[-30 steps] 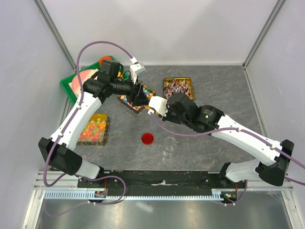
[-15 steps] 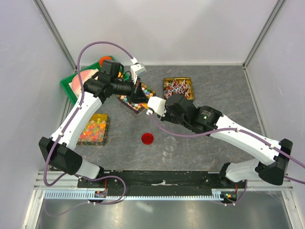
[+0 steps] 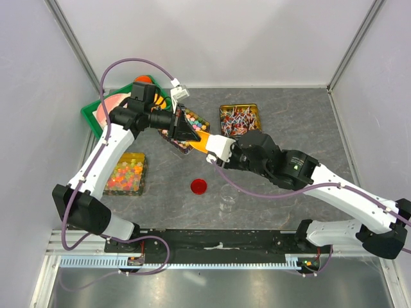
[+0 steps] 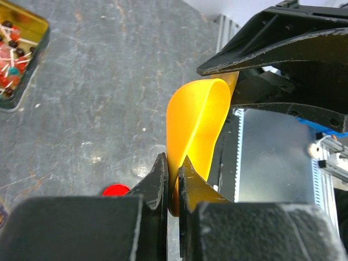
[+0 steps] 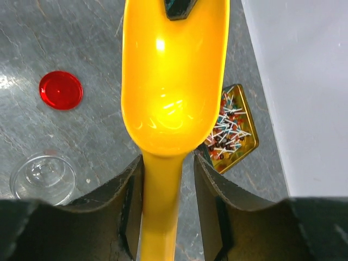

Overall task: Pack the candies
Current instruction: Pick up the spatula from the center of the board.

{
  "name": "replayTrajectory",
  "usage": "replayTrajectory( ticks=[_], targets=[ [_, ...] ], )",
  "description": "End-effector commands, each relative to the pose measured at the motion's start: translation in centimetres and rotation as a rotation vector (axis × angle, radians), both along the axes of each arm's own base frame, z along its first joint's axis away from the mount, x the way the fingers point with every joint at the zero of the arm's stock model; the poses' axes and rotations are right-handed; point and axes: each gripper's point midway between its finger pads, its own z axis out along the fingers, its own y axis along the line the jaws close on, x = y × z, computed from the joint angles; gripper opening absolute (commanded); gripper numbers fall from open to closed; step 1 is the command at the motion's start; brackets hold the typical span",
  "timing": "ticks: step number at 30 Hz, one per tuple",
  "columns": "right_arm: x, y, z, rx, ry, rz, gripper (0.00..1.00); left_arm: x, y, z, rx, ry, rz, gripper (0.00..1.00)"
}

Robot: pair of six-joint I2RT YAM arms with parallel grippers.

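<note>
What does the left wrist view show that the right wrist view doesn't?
Left wrist only: the metal frame beyond the table's edge. Both: the clear cup, the empty yellow scoop, pinched at its rim by the left end effector, the red lid and the lollipop tin.

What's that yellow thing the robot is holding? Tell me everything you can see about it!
It is a yellow scoop, shiny and smooth like plastic, with a deep rounded bowl and a narrow straight handle. The bowl is empty. It hangs in the air above the grey table, between the two arms. The left gripper pinches the bowl's front rim, shut on it. The right gripper straddles the handle, with a gap showing on one side, so its hold seems loose.
</note>
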Motion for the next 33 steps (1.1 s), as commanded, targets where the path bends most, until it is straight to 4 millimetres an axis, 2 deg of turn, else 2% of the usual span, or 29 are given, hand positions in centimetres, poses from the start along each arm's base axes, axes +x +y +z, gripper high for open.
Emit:
replayTrajectory(
  ticks=[1,6,12,18,23,29,33],
  targets=[
    [0.4,0.6,1.5,0.062,-0.061,0.018,0.48,-2.8,-0.3,2.3,-0.125,0.008,-0.141,0.01],
    [0.1,1.7,2.0,0.113,-0.059,0.054,0.5,-2.8,-0.4,2.0,-0.126,0.026,-0.144,0.02],
    [0.1,2.3,2.8,0.155,-0.047,0.054,0.44,-2.0,-0.3,0.7,-0.093,0.026,-0.1,0.02],
    [0.0,2.2,3.5,0.175,-0.048,0.046,0.48,-0.4,-0.1,-0.4,-0.045,0.005,-0.014,0.01],
    [0.3,2.0,4.0,0.188,-0.053,0.031,0.51,0.0,-0.1,-0.6,-0.036,-0.004,0.011,0.01],
    [0.6,2.3,2.7,0.17,-0.046,0.021,0.47,-0.3,0.0,-0.3,-0.047,-0.004,0.003,0.01],
    [0.8,2.3,2.0,0.155,-0.044,0.017,0.49,-0.6,0.0,0.0,-0.062,0.0,-0.013,0.01]
  ],
)
